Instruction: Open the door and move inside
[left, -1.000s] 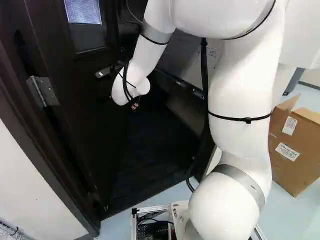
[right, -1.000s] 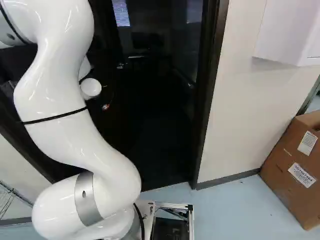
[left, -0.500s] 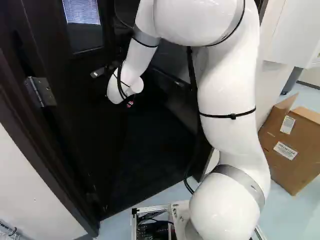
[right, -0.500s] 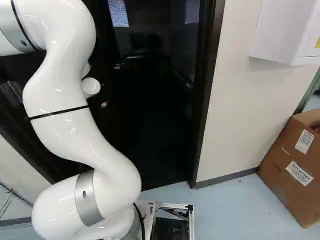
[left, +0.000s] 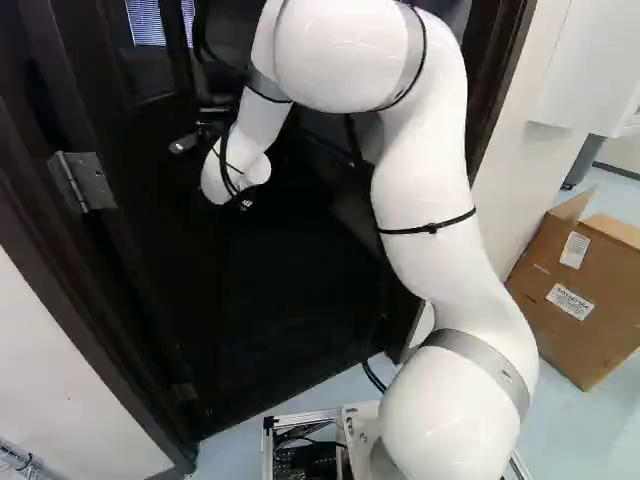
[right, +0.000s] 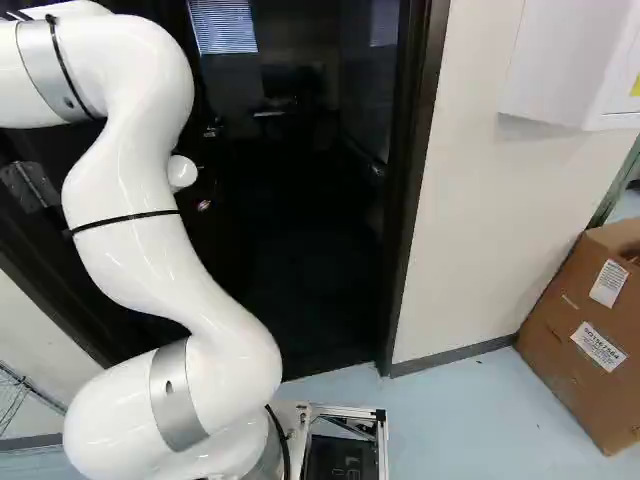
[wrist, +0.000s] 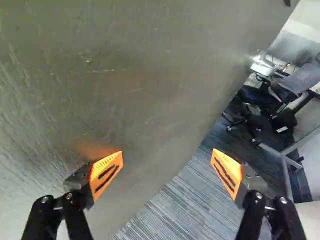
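A: Location of the door (left: 150, 240)?

B: Left half of the left base view, hung from the hinge (left: 88, 182) at far left. It stands ajar; the wrist view shows carpet (wrist: 175, 200) past its edge.

A: Reason for the gripper (wrist: 167, 155) being placed there?

B: Presumably to push the door inward. With the latch apparently free, no grip is needed.

A: Gripper condition?

B: Fingers spread wide, pinching nothing. One orange pad (wrist: 106, 175) lies close by the door's face; contact cannot be confirmed.

A: Pose of the arm (left: 430, 190)?

B: It rises from the lower right of the left base view, arches over near the top, then reaches down at upper left, beside the handle (left: 183, 144). Judged next: widen the opening, then drive the base (right: 382, 440) through, clear of the door frame (right: 410, 200).
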